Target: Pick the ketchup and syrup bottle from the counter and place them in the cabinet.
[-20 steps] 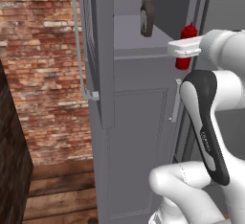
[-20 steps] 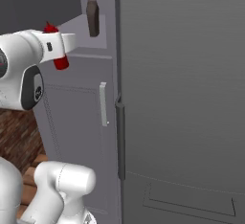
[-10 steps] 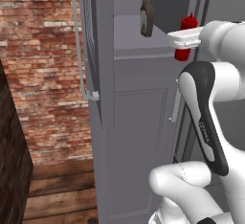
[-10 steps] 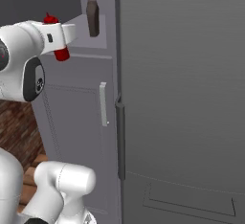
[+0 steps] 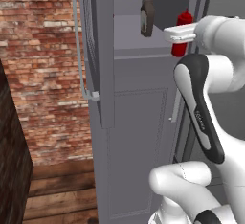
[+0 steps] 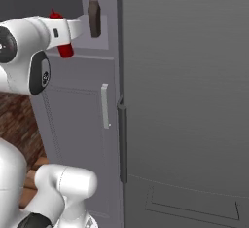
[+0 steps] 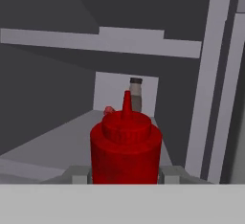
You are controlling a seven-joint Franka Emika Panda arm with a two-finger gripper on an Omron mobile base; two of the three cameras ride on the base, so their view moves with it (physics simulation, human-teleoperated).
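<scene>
My gripper [image 5: 179, 35] is shut on the bright red ketchup [image 5: 180, 21], holding it upright at the right side of the cabinet [image 5: 139, 122] opening, about level with the inner shelf [image 5: 127, 31]. The panelled door [image 5: 98, 50] stands swung open to the left. Further back on that shelf stands the brown-grey syrup bottle [image 5: 147, 13], upright and apart from the ketchup. The right base view shows the ketchup [image 6: 63, 50] under my hand, left of the syrup bottle [image 6: 94, 13]. Along the hand, the ketchup [image 7: 125, 146] sits between the fingers [image 7: 79, 173], with the syrup bottle [image 7: 136, 94] behind. The counter is out of view.
The open door's long bar handle [image 5: 79, 41] juts toward the brick wall [image 5: 43, 74] on the left. A dark unit [image 5: 9, 161] edges the lower left. A wide flat grey fridge front [image 6: 185, 100] stands right of the cabinet. Below the shelf is a lower door with a short handle [image 6: 104, 106].
My gripper has carried the ketchup upward and in toward the cabinet opening, nearer the shelf and the syrup bottle. The syrup bottle and door have not moved.
</scene>
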